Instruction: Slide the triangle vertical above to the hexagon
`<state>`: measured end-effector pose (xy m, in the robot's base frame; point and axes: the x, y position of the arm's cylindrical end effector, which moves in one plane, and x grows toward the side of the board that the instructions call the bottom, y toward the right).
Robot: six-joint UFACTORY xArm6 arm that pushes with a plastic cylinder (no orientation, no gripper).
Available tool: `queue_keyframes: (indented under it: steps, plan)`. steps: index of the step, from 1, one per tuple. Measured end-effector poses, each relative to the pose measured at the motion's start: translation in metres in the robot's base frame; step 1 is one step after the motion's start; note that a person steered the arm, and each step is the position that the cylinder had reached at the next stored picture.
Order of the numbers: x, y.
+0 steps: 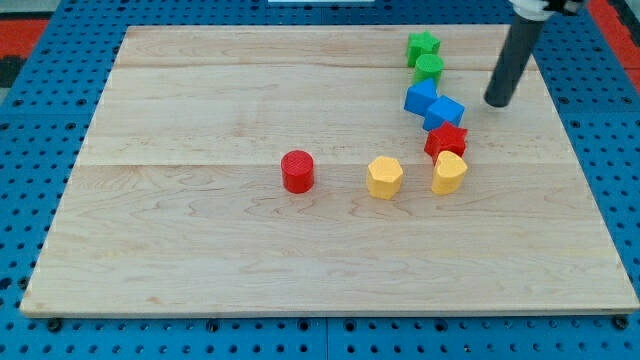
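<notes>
my tip (pixel 497 102) touching nothing, right of blue triangle (pixel 420 97), yellow hexagon (pixel 384 177) lower left

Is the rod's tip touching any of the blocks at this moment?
No: my tip stands on bare wood at the view's right of the blue blocks, with a clear gap between them.

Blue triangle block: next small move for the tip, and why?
Probably bring my tip up and left, to the upper right of the blue triangle block. The tip sits apart at its right; the yellow hexagon block lies lower left, so the push must go that way, though the green round block crowds that spot.
</notes>
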<state>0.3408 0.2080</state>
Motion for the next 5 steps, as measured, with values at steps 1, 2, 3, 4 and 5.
queue_keyframes:
  steps: [1, 2, 3, 4, 5]
  plan:
    - [-0.01, -0.017]
    - [-0.01, -0.036]
    - [-0.012, -0.066]
    - [-0.012, -0.071]
    - [-0.012, -0.069]
